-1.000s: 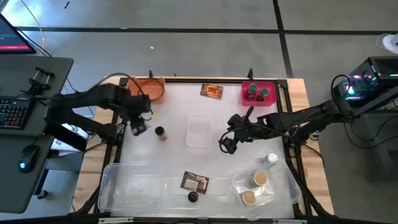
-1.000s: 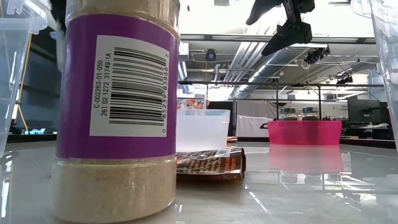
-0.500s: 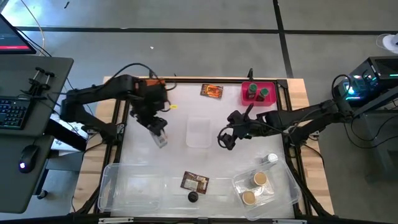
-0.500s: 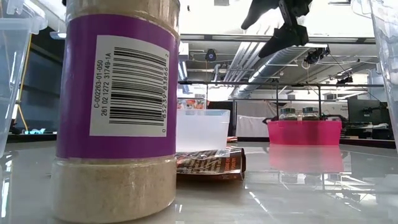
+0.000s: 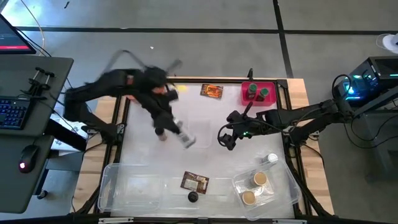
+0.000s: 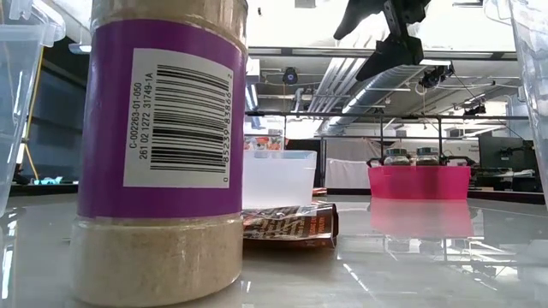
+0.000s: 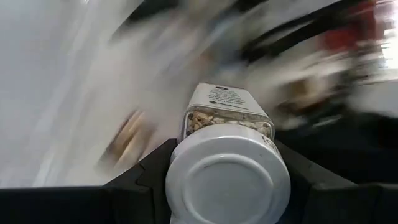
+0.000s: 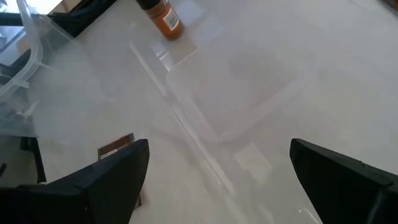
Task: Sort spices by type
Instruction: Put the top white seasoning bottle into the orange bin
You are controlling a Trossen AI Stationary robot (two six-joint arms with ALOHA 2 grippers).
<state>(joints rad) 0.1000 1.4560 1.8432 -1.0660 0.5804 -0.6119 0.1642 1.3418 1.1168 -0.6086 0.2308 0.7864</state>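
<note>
Left gripper [image 7: 221, 180] pinches white-lidded clear spice jar [image 7: 227, 155], carrying it toward table's five o'clock for sorting; right gripper [image 5: 227, 138] waits spread at centre.

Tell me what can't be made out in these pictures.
- High view: left gripper and its white-lidded jar are smeared by motion.
- Left wrist view: everything behind that jar is blurred.
- Low view: the purple-label jar hides the table behind it; its lid is cut off.
- Pink bin: jar labels too small.

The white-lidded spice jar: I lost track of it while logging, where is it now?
The white-lidded jar is clamped in the left hand, in the high view carried above mid-table, just left of the small clear tray.
</note>
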